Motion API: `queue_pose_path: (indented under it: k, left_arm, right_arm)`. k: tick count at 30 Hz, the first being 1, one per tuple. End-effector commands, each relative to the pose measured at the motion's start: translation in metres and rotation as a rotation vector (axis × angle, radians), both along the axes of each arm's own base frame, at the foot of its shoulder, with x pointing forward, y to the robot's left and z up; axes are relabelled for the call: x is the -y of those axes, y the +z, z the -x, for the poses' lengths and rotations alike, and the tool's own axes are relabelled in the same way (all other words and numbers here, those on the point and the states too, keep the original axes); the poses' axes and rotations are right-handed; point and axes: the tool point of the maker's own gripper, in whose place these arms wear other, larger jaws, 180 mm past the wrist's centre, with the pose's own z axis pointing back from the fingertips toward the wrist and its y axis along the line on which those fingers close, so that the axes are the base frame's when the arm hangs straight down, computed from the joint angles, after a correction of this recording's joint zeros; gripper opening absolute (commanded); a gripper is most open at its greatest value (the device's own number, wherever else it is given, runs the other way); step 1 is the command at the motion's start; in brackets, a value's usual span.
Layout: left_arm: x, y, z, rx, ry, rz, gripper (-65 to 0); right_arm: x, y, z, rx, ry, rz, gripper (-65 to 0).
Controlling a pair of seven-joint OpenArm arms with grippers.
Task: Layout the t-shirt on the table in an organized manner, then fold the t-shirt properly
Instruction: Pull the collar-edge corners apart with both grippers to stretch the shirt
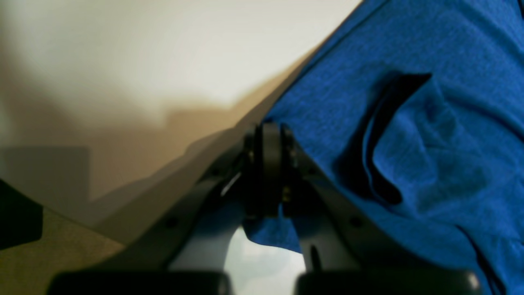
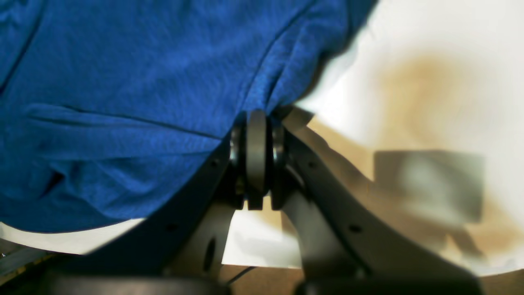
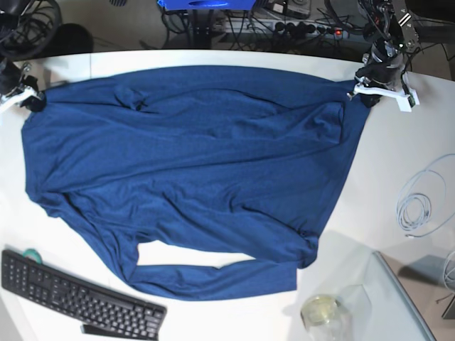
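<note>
Across the white counter (image 3: pixel 426 135) the t-shirt (image 3: pixel 192 156) lies spread, the left hand (image 3: pixel 364 91) and right hand (image 3: pixel 30 98) each clamped tight on a far corner.

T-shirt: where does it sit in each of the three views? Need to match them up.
Left wrist: the t-shirt fills the right side, its edge pinched in the left gripper.
Right wrist: it fills the upper left, its edge pinched in the right gripper.
Base: it lies spread across the middle, a gripper at each far corner.
Shared landmark: the white table beside the cloth.
</note>
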Motion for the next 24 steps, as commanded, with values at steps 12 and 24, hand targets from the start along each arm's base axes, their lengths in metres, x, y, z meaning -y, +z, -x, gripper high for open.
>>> queue_pose_path:
  k: [12, 24]
  left_arm:
    - [0.001, 0.03, -0.005, 0.017, -0.062, -0.037, -65.0]
    - [0.002, 0.029, -0.004, 0.014, -0.061, -0.034, -65.0]
  right_arm:
    - [0.008, 0.005, 0.008, -0.012, 0.011, 0.019, -64.4]
    - [0.023, 0.011, 0.026, -0.025, -0.021, 0.055, -64.4]
